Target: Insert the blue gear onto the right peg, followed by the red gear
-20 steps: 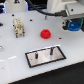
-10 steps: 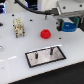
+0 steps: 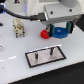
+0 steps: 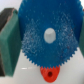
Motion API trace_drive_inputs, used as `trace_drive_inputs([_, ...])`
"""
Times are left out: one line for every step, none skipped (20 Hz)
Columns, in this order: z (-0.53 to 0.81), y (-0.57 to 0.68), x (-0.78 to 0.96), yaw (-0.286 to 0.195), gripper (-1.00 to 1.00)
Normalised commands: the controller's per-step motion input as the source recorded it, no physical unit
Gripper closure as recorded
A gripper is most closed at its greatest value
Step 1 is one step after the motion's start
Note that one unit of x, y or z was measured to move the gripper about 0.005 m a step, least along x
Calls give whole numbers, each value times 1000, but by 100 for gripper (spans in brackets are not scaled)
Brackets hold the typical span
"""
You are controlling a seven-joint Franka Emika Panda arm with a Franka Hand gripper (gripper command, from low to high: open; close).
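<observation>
I have the tool (image 3: 59,30) clamped on the blue gear (image 3: 61,33), held above the worktop (image 3: 15,60) beyond the plate (image 3: 46,55), with the red gear (image 3: 45,35) just beside it. I'd centre its hub hole over the right peg (image 3: 50,50), keeping the arm pointing straight down.

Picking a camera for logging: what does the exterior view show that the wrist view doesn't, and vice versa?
Only the exterior view: the grey plate with both pegs, including the right peg, a small beige object on the white table, and the end effector over the gears.
Only the wrist view: the blue gear close up, its teeth and centre hole.
Both: the blue gear and the red gear.
</observation>
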Motion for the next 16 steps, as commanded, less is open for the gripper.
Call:
trace_drive_inputs([33, -346, 675, 0, 100])
trace_drive_inputs([13, -360, 690, 0, 100])
trace_drive_inputs([27, -371, 682, 0, 100])
trace_drive_inputs([18, -370, 597, 0, 100])
trace_drive_inputs([2, -338, 526, 0, 100])
trace_drive_inputs([-1, -294, 468, 0, 100])
trace_drive_inputs([0, -222, 384, 0, 100])
trace_drive_inputs([-17, -164, 318, 0, 100])
trace_drive_inputs([-36, -124, 264, 0, 100])
trace_drive_inputs([-72, -112, 227, 0, 100])
trace_drive_inputs([-78, -42, 223, 0, 100])
trace_drive_inputs([-90, -19, 199, 0, 100])
trace_drive_inputs([-134, -42, 176, 0, 100])
trace_drive_inputs([-124, -9, 187, 0, 100])
trace_drive_inputs([-117, -5, 178, 0, 100])
trace_drive_inputs([-123, 3, 177, 0, 100])
